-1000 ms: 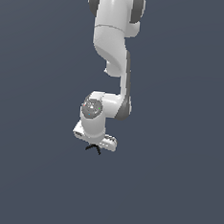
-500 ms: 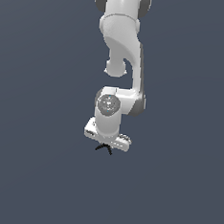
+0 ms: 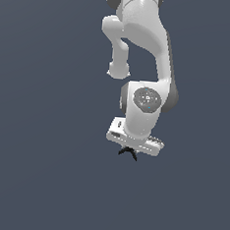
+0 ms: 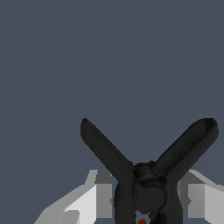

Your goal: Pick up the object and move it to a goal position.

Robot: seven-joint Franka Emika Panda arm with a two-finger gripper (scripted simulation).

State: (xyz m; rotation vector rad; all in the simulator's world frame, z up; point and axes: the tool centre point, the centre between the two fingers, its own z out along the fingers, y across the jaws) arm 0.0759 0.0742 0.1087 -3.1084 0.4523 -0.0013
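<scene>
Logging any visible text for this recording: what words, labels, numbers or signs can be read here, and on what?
None: no readable text on the white arm, the gripper, or the black clamp-like object. The round joint cap shows faint specks, too blurred to read.

Exterior view: set well back, framing the whole arm point(image 3: 141, 65) against a plain grey ground. Wrist view: mounted on the arm, very close, facing along the gripper point(image 4: 144, 197) at the object point(image 4: 146, 175). Both views share the gripper and object.
</scene>
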